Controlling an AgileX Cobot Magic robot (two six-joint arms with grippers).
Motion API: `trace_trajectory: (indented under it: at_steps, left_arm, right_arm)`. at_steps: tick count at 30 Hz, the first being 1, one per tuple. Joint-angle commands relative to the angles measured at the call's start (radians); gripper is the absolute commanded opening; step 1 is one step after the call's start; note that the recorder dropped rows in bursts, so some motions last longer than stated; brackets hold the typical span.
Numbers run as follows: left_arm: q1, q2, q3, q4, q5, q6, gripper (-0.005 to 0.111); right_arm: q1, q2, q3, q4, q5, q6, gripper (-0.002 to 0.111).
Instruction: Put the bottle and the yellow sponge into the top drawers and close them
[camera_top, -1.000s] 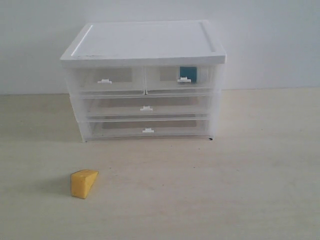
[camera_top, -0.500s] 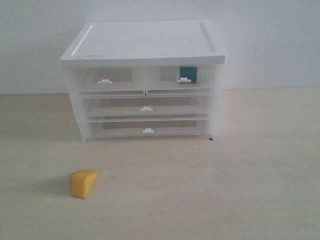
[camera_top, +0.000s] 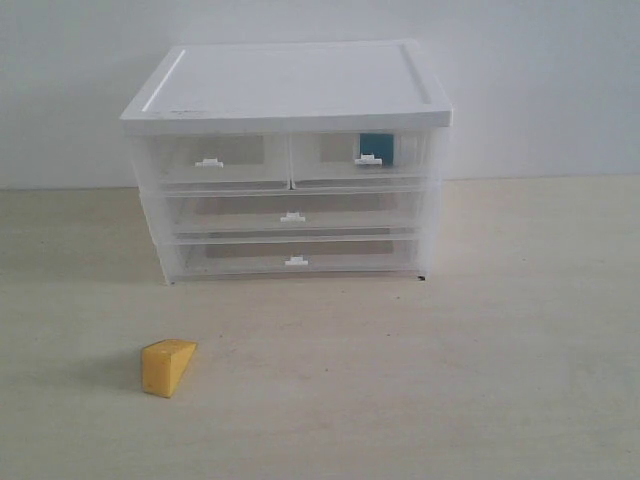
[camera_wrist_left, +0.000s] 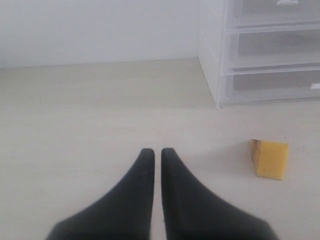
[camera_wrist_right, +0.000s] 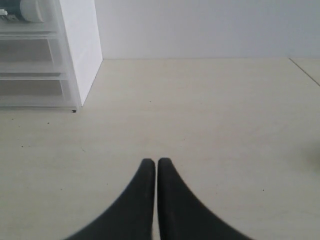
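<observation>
The yellow sponge (camera_top: 167, 366) lies on the table in front of the cabinet, toward the left; the left wrist view also shows the sponge (camera_wrist_left: 270, 158). The bottle (camera_top: 376, 148) lies inside the right one of the top drawers (camera_top: 362, 160), its teal label visible through the clear front; its white cap (camera_wrist_right: 34, 10) shows in the right wrist view. The left top drawer (camera_top: 212, 162) looks empty. Both top drawers are pushed in. My left gripper (camera_wrist_left: 157, 151) is shut and empty above the table, apart from the sponge. My right gripper (camera_wrist_right: 153, 161) is shut and empty too.
The white-topped cabinet (camera_top: 290, 85) stands at the back of the pale table against a white wall. Two full-width drawers (camera_top: 292, 215) below the top ones are pushed in. A table seam (camera_wrist_right: 306, 70) runs at the far right in the right wrist view.
</observation>
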Motion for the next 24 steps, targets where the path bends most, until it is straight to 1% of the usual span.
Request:
trace_trajectory:
  at_steps: [1, 11, 12, 13, 14, 15, 16, 17, 19, 21, 24]
  left_arm:
    - [0.0, -0.003, 0.003, -0.006, -0.011, 0.0, 0.004]
    - [0.0, -0.003, 0.003, -0.006, -0.011, 0.0, 0.004]
    - [0.0, -0.003, 0.003, 0.041, -0.025, 0.042, 0.004]
    - [0.0, -0.003, 0.003, 0.066, -0.069, 0.065, 0.004]
    - [0.0, -0.003, 0.003, 0.035, -0.125, 0.047, 0.004]
    - [0.0, -0.003, 0.003, -0.033, -0.165, 0.007, 0.004]
    - [0.0, -0.003, 0.003, -0.069, -0.181, -0.008, 0.004]
    - [0.0, -0.003, 0.003, -0.093, -0.232, -0.008, 0.004]
    - [0.0, -0.003, 0.003, -0.093, -0.274, -0.012, 0.004]
    - [0.0, -0.003, 0.003, -0.093, -0.375, -0.025, 0.004]
    - [0.0, -0.003, 0.003, -0.093, -0.553, -0.165, 0.004]
  right_arm:
    - [0.0, -0.005, 0.005, -0.001, 0.004, -0.009, 0.0]
    - [0.0, -0.005, 0.005, -0.001, 0.005, -0.006, 0.0]
    - [0.0, -0.005, 0.005, -0.001, 0.005, -0.006, 0.0]
    - [0.0, -0.005, 0.005, -0.001, 0.005, -0.006, 0.0]
    - [0.0, -0.005, 0.005, -0.001, 0.005, -0.006, 0.0]
    - [0.0, -0.005, 0.005, -0.001, 0.005, -0.006, 0.0]
    - [0.0, -0.005, 0.005, -0.001, 0.005, -0.006, 0.0]
    - [0.0, -0.005, 0.005, -0.001, 0.005, -0.006, 0.0]
    - [0.0, -0.005, 0.005, -0.001, 0.005, -0.008, 0.0]
    - [0.0, -0.005, 0.005, -0.001, 0.005, -0.008, 0.0]
    - [0.0, -0.005, 0.005, -0.001, 0.005, -0.008, 0.0]
